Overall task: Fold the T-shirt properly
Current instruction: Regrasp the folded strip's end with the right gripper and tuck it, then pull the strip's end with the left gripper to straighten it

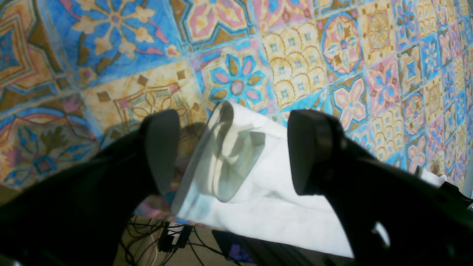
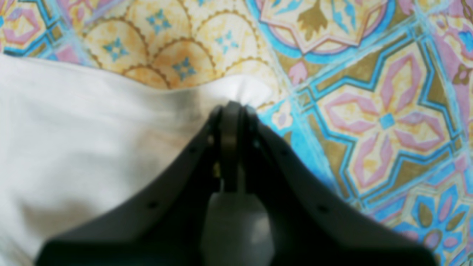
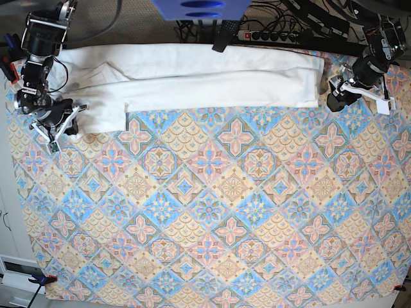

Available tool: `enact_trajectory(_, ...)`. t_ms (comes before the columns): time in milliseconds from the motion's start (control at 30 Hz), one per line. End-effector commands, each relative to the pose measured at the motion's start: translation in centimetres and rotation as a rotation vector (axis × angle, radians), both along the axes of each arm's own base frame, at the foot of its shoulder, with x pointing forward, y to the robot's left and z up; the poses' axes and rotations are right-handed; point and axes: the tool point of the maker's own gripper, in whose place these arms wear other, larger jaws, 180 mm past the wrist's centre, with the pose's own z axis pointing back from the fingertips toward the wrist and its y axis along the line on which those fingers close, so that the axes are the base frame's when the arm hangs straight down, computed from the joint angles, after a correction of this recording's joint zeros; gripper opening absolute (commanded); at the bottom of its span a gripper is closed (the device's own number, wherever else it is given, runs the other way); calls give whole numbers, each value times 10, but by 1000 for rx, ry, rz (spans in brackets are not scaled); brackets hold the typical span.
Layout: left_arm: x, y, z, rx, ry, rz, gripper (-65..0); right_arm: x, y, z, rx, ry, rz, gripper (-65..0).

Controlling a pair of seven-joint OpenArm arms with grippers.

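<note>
I see the T-shirt (image 3: 192, 80) lying folded in a long band along the far edge of the patterned tabletop (image 3: 212, 212). My right pincer (image 2: 232, 107) is clenched on a corner of the shirt. My left pincer (image 1: 232, 151) is spread wide above the shirt's other end, grasping nothing.

Patterned tablecloth (image 3: 212, 212), cables (image 3: 282, 32) behind

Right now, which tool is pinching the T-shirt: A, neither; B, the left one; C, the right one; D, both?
C: the right tool is closed on a corner of the white T-shirt, while the left tool is spread open with the cloth lying loose well below its fingers.
</note>
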Motion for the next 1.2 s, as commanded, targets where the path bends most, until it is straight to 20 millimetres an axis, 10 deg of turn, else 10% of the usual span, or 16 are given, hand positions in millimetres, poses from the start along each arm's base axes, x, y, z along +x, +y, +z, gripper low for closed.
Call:
enact_trajectory(0, 5, 4, 8, 14, -29, -5, -205, 9, -5, 14, -25, -30, 20, -648)
enact_trajectory(167, 5, 4, 8, 14, -29, -5, -209, 36, -6, 62, -93, -163, 51, -648)
enact_trajectory(600, 3, 0, 5, 2, -26, 5, -235, -51, 3, 109, -260, -155, 34, -648)
enact_trajectory(1167, 3, 0, 5, 5, -26, 5, -235, -124, 3, 88, -313, 60, 67, -646)
